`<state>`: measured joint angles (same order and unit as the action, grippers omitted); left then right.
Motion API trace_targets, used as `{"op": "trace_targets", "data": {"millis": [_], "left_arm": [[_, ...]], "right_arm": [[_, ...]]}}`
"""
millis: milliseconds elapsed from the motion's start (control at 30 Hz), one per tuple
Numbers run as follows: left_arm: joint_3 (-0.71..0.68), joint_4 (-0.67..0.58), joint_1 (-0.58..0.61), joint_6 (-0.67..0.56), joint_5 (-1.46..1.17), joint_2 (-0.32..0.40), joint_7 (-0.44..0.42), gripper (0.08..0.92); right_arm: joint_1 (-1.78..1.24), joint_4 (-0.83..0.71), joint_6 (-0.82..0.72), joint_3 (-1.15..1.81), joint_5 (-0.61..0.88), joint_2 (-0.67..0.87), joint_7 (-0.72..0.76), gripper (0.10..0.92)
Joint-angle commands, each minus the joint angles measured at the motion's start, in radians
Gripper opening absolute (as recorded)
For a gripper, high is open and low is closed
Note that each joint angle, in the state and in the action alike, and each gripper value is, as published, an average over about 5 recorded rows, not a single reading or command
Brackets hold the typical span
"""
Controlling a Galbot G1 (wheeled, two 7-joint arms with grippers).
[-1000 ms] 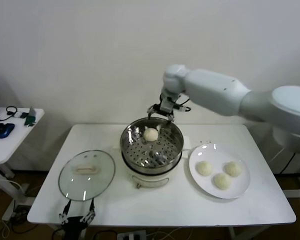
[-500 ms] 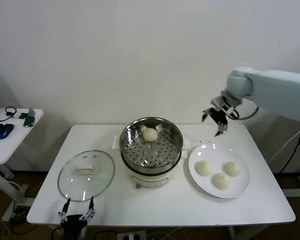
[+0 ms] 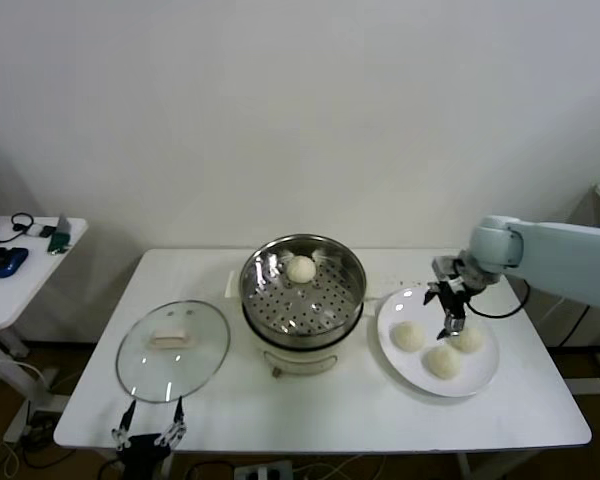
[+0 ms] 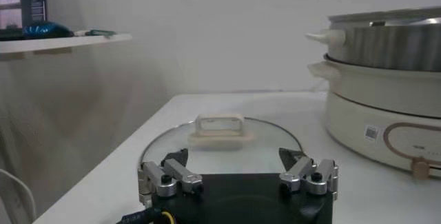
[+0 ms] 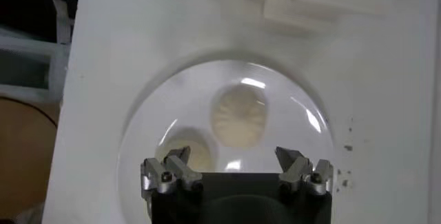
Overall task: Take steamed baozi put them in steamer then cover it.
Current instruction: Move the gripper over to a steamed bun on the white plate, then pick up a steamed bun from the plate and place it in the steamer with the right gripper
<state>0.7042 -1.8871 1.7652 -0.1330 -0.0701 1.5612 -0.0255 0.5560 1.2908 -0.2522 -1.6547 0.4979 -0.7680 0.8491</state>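
One baozi (image 3: pixel 301 268) lies on the perforated tray of the steel steamer (image 3: pixel 303 305) at the table's middle. Three baozi (image 3: pixel 408 336) lie on a white plate (image 3: pixel 486 372) to its right. My right gripper (image 3: pixel 448 311) is open and empty, hovering just above the plate's far side, over the buns. In the right wrist view two buns (image 5: pixel 238 114) show on the plate (image 5: pixel 141 129) beyond its open fingers (image 5: pixel 167 166). The glass cover (image 3: pixel 173 349) with its cream handle (image 3: pixel 168 340) lies flat on the table left of the steamer. My left gripper (image 3: pixel 147 436) is open and parked at the table's front edge.
A side table (image 3: pixel 20 270) with a mouse and headphones stands far left. A wall lies close behind the table. In the left wrist view the cover (image 4: pixel 220 141) and the steamer's white base (image 4: pixel 386 122) lie ahead of the gripper (image 4: pixel 238 170).
My right gripper left the steamer, where the first baozi stays, swung right and came down over the plate. The left arm has not moved.
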Motion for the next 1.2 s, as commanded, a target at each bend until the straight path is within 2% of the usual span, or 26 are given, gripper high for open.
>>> {"op": "trace_targets", "data": {"millis": [33, 467, 567, 767, 900, 1200], "left_arm": [[-0.001, 0.002, 0.006, -0.003, 0.002, 0.001, 0.000, 0.823], [0.002, 0.006, 0.008, -0.007, 0.002, 0.003, 0.001, 0.823], [0.003, 0.008, 0.006, -0.007, 0.002, 0.002, 0.003, 0.823], [0.002, 0.008, 0.005, -0.007, 0.002, 0.003, 0.005, 0.823], [0.002, 0.005, 0.005, -0.006, 0.002, 0.003, 0.005, 0.823], [0.003, 0.000, 0.000, 0.001, 0.003, 0.001, 0.006, 0.823]], "right_arm": [[-0.193, -0.097, -0.061, 0.148, -0.035, -0.047, -0.035, 0.823], [-0.288, -0.187, -0.061, 0.232, -0.085, -0.111, -0.053, 0.816], [-0.286, -0.187, -0.061, 0.233, -0.091, -0.115, -0.043, 0.763], [-0.254, -0.180, -0.056, 0.231, -0.086, -0.108, -0.017, 0.606], [-0.126, -0.152, -0.027, 0.177, -0.048, -0.085, 0.030, 0.552], [0.400, -0.051, 0.069, -0.082, 0.108, -0.073, 0.202, 0.572]]}}
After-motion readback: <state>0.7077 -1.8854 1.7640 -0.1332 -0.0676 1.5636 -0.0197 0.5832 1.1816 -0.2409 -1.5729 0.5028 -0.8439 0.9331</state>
